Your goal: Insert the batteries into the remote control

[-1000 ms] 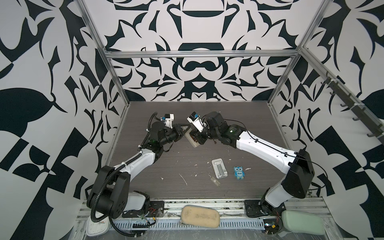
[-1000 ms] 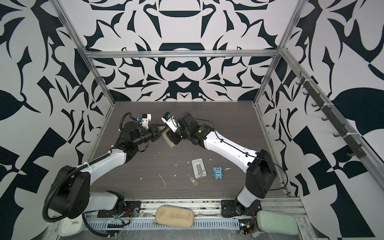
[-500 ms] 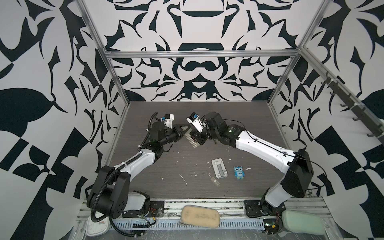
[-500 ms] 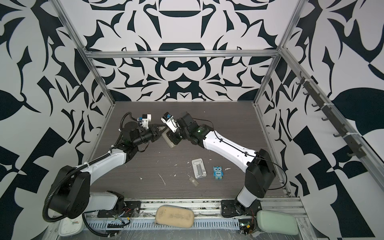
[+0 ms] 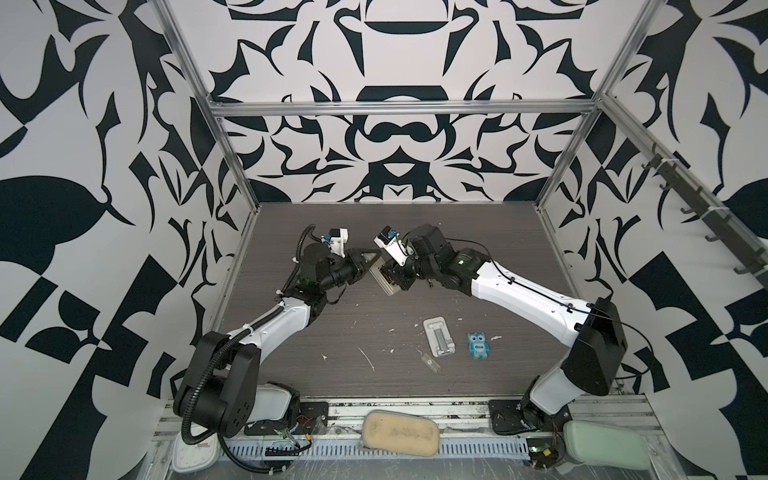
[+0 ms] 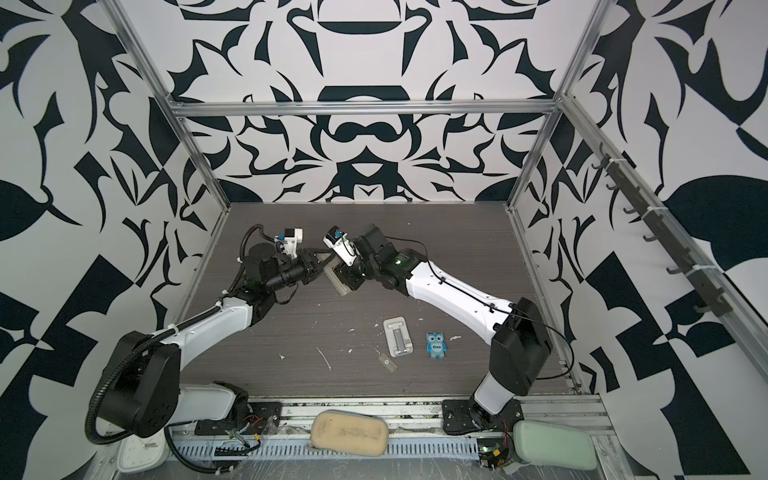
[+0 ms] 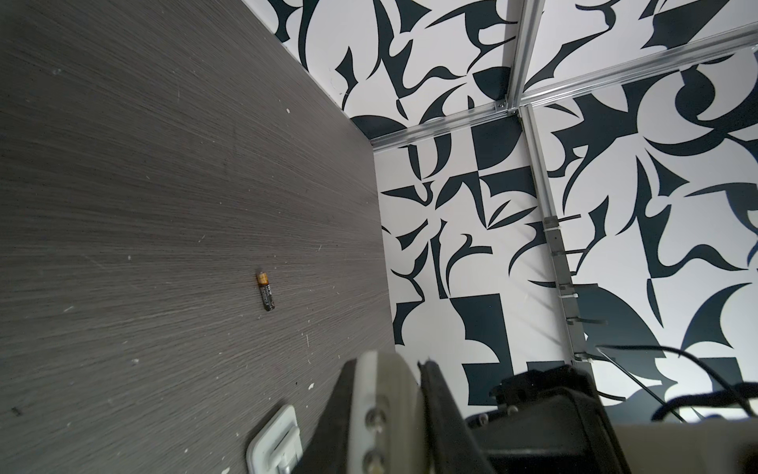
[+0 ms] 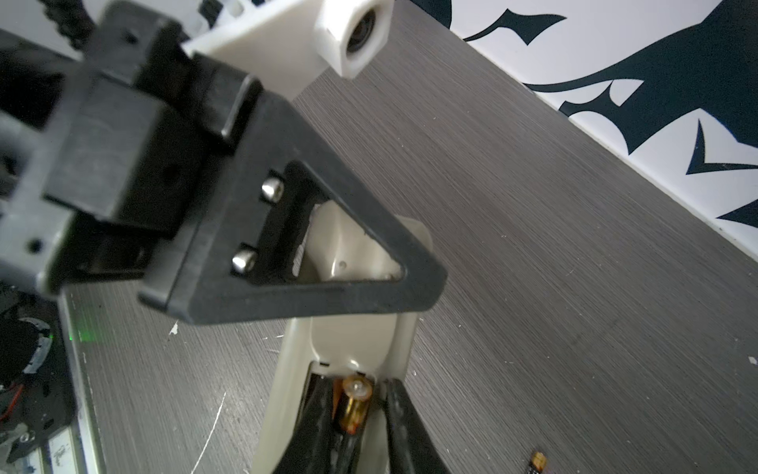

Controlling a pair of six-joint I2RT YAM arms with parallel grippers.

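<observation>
Remote control [image 5: 383,279] held off the tabletop [image 5: 374,324] toward the back, greyish back facing up, between the two arms in both top views. Left claw [image 5: 371,264] pinching one end of the remote; in the right wrist view its black triangular finger [image 8: 328,262] lies across the pale casing [image 8: 369,336].

Right claw [image 8: 356,414] at the open battery bay, fingers parted slightly on either side of a battery [image 8: 353,406] seated in the bay, brass end visible. Contact between those fingers and the battery: cannot tell.

Second battery [image 7: 265,296] lying loose on the tabletop, well apart from the remote; seen also at the edge of the right wrist view [image 8: 536,461].

White ribbed stand [image 5: 438,336] on the tabletop nearer the front, blue owl figure [image 5: 478,345] just beside it. Small clear piece [image 5: 430,362] near the stand's front corner. White flecks scattered over the surface.
</observation>
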